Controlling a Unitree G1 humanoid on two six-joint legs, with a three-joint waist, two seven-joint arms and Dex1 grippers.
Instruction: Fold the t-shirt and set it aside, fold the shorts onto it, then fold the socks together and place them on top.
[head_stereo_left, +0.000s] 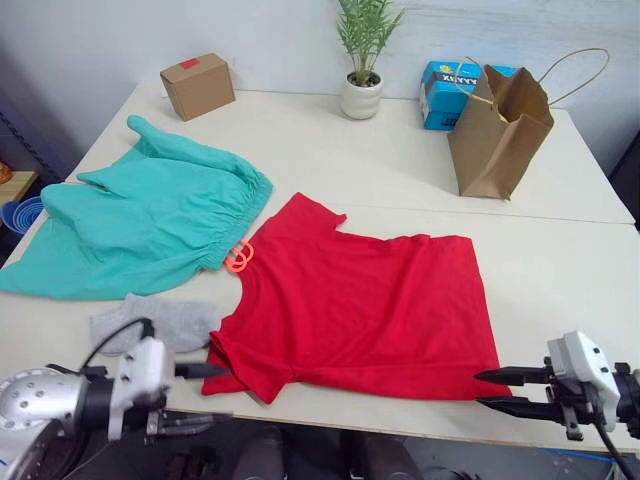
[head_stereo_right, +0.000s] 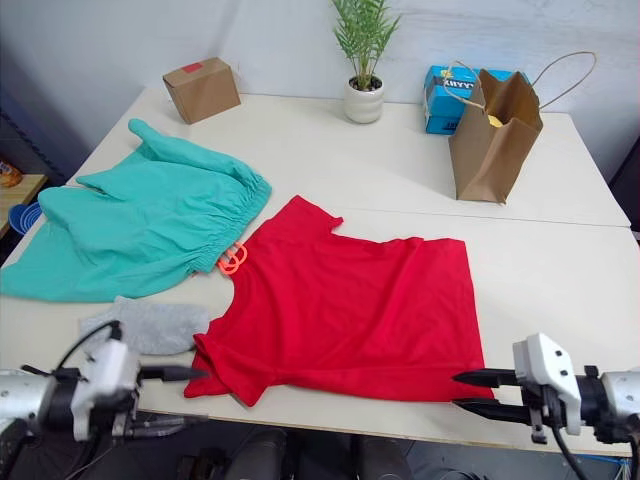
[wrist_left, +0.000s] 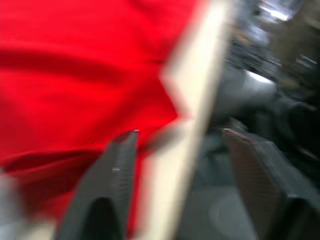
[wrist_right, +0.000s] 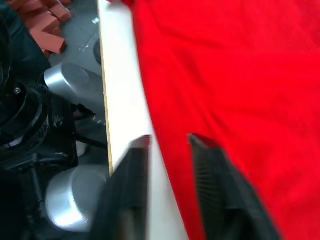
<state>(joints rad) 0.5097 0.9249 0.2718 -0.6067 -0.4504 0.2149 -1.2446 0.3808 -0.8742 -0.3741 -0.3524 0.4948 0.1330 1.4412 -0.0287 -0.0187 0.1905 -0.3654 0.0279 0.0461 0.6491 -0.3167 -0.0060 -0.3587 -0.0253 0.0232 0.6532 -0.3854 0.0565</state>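
With both the left gripper (head_stereo_left: 205, 392) and right gripper (head_stereo_left: 492, 390) held open at the t-shirt (head_stereo_left: 365, 305), spread flat along the table's (head_stereo_left: 560, 270) near edge, a careless pinch risks dragging it off.

- My head's two eyes look forward and down across the white table (head_stereo_left: 560, 250).
- My wrist cameras sit close, both sharing the plain red cotton t-shirt (wrist_right: 240, 75) at the table's near edge.
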